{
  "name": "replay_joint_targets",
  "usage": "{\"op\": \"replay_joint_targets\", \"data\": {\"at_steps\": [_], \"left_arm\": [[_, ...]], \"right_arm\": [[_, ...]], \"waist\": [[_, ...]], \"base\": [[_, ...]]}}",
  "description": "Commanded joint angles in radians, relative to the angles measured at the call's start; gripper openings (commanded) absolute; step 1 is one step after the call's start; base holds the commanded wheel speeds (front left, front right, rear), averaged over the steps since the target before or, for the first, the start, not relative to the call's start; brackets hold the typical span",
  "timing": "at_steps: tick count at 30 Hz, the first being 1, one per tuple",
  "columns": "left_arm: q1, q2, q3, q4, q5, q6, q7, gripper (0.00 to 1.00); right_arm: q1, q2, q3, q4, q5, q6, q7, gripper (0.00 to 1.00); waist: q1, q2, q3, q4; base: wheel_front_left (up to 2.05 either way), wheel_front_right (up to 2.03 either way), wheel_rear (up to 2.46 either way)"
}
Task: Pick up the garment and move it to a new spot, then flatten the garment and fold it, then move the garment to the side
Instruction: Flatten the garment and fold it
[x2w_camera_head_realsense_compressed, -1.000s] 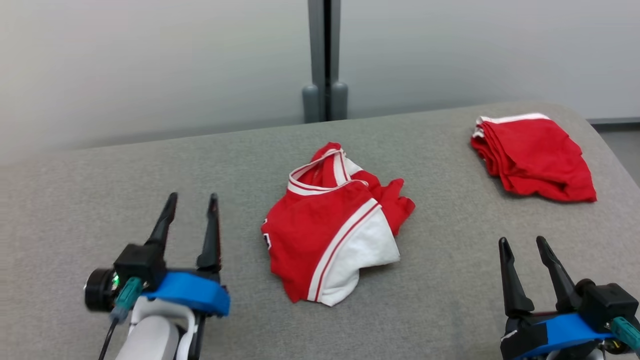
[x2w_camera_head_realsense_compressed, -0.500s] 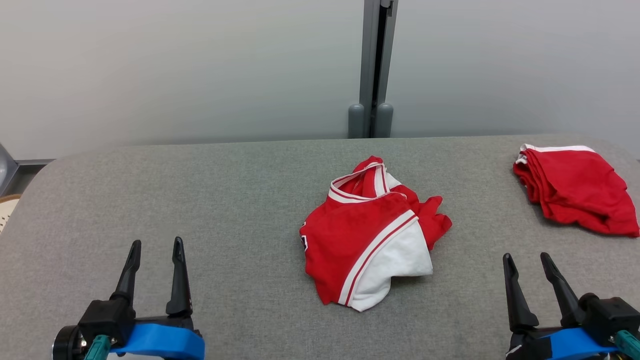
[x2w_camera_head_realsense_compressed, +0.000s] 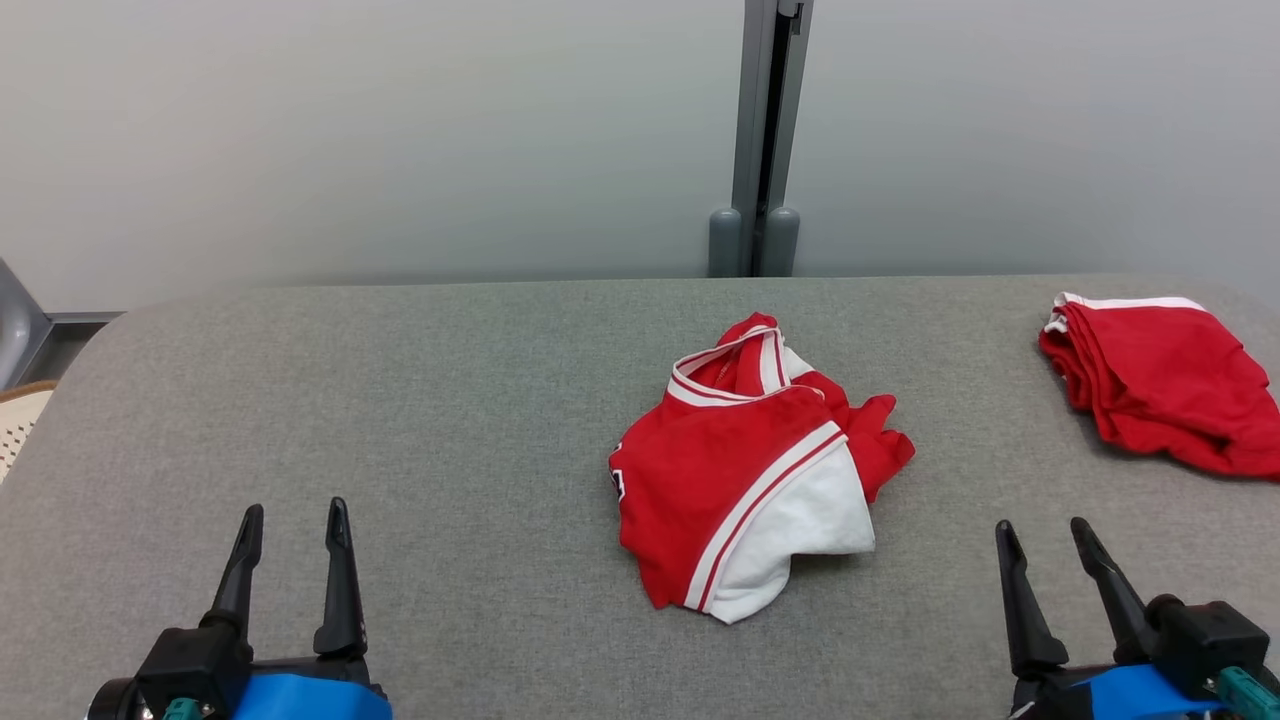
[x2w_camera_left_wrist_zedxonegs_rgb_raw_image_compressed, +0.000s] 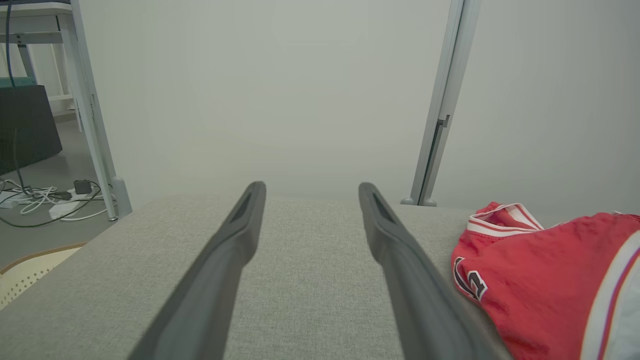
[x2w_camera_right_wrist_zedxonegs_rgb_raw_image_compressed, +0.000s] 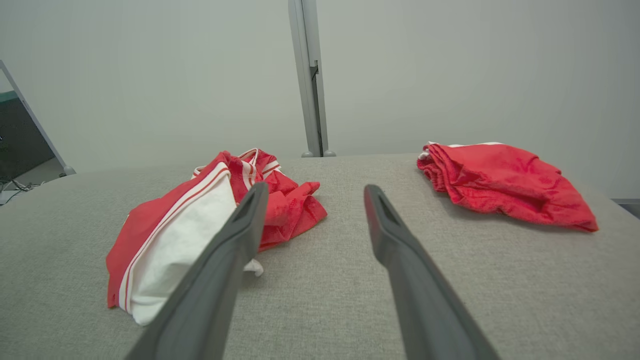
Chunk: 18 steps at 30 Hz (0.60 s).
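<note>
Drawing back leftward since a second ago: left claw (x2w_camera_head_realsense_compressed: 295, 507), spread, empty. Lying crumpled on desk (x2w_camera_head_realsense_compressed: 450, 400), ahead and left of right claw (x2w_camera_head_realsense_compressed: 1041, 525) (nearer, likewise spread, empty): garment (x2w_camera_head_realsense_compressed: 730, 470).

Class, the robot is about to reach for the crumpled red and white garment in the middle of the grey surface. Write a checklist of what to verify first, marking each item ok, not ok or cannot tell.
1. The left gripper is open and holds nothing: ok.
2. The right gripper is open and holds nothing: ok.
3. The crumpled red and white jersey lies on the grey fabric-covered surface with nothing resting on it: ok.
4. The folded red garment at the far right lies apart from the jersey: ok.
5. There is bare surface to the jersey's left for a new spot: ok.
6. Where the jersey's hem or shoulders lie for a clean grasp: cannot tell.
</note>
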<state>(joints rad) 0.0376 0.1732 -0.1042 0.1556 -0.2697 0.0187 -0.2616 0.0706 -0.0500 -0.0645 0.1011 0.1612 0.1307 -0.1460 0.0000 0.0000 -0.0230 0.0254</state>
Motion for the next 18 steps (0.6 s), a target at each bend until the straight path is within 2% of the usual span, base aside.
{"op": "replay_joint_targets", "data": {"at_steps": [1, 10, 18], "left_arm": [[-0.002, -0.003, 0.009, 0.001, 0.009, -0.004, -0.005, 1.00], [-0.039, -0.031, 0.008, 0.010, 0.033, -0.025, -0.005, 1.00], [-0.094, -0.068, 0.003, 0.016, 0.043, -0.042, -0.005, 1.00]], "right_arm": [[-0.009, -0.001, 0.013, -0.005, -0.010, 0.000, 0.005, 1.00], [-0.201, -0.011, 0.140, 0.044, -0.067, 0.000, 0.045, 1.00], [-0.387, -0.035, 0.162, 0.250, -0.085, 0.000, 0.056, 1.00]], "waist": [[0.0000, 0.0000, 0.001, 0.001], [0.0000, 0.0000, 0.031, 0.040], [0.0000, 0.0000, 0.101, 0.110]], "base": [[0.00, 0.00, 0.00], [0.00, 0.00, 0.00], [0.00, 0.00, 0.00]]}}
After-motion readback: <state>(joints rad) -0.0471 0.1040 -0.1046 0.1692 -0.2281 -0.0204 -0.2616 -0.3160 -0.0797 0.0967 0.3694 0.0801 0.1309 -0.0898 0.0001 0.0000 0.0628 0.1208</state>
